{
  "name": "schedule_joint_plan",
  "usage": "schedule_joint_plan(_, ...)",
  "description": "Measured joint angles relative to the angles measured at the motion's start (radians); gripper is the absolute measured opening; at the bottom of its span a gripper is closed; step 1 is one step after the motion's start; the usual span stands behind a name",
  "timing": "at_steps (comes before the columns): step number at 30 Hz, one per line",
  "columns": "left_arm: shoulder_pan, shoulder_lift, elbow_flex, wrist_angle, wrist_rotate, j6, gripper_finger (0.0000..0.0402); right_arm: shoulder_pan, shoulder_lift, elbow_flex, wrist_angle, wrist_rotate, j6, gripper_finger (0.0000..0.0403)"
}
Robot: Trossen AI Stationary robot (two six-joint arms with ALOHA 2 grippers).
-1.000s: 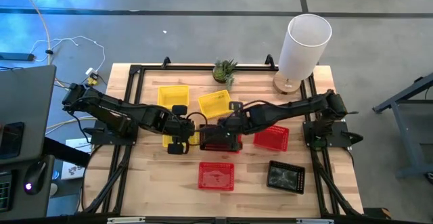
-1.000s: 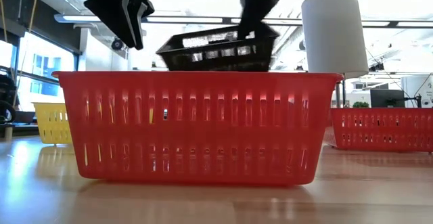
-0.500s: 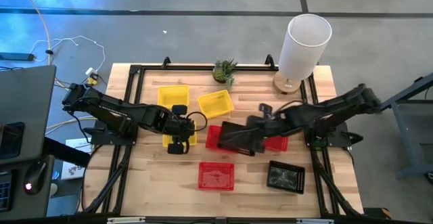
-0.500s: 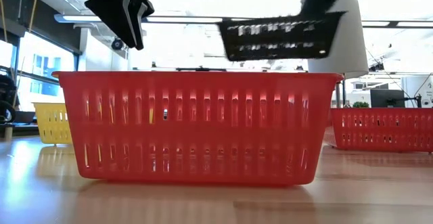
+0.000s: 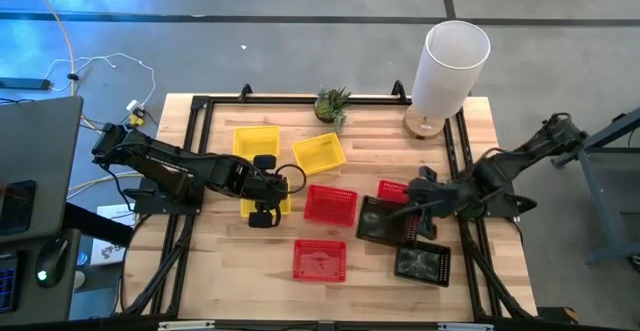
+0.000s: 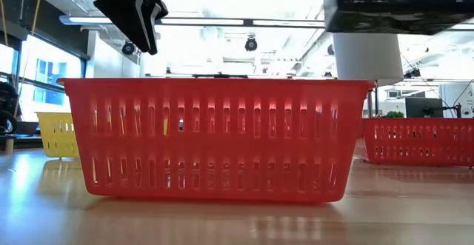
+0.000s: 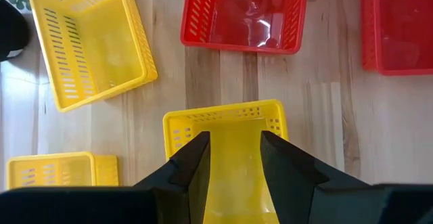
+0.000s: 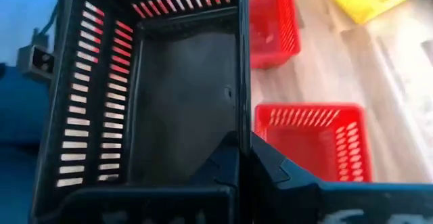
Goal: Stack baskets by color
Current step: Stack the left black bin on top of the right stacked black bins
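My right tool (image 5: 405, 214), clamped on a black basket (image 5: 380, 221), carries it; next, lower it into the black basket (image 5: 422, 261) nearby.

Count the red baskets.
3: the centre red basket, the front red basket below it in the overhead view, and the right red basket, partly hidden under the held black basket.

- High view: straight down over the whole surface (image 5: 230, 261).
- Low view: at surface height, level, very near a red basket (image 6: 215, 138).
- Wrist views: close, looking down past each tool; both share red baskets with the high view.
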Motion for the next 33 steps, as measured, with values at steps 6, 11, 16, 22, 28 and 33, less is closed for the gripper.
schedule_joint_plan(6, 0.000, 0.000, 0.000, 0.000, 0.000, -0.005, 0.0115, 0.108, -0.083, -0.083, 0.010, 0.001, 0.141, 0.0000)
schedule_joint_plan(11, 0.000, 0.000, 0.000, 0.000, 0.000, -0.028, 0.0115, 0.208, -0.094, -0.117, 0.023, 0.004, 0.268, 0.0000)
schedule_joint_plan(16, 0.000, 0.000, 0.000, 0.007, 0.000, -0.026, 0.0115, 0.316, -0.094, -0.163, 0.028, 0.024, 0.411, 0.0000)
schedule_joint_plan(22, 0.000, 0.000, 0.000, 0.047, 0.000, -0.026, 0.0115, 0.441, -0.094, -0.192, 0.021, 0.094, 0.538, 0.0000)
schedule_joint_plan(28, 0.000, 0.001, 0.000, 0.056, -0.001, -0.026, 0.0115, 0.532, -0.093, -0.193, -0.011, 0.108, 0.670, 0.0000)
schedule_joint_plan(33, 0.000, 0.001, 0.000, 0.066, -0.001, -0.028, 0.0115, 0.585, -0.082, -0.193, -0.095, 0.083, 0.797, 0.0000)
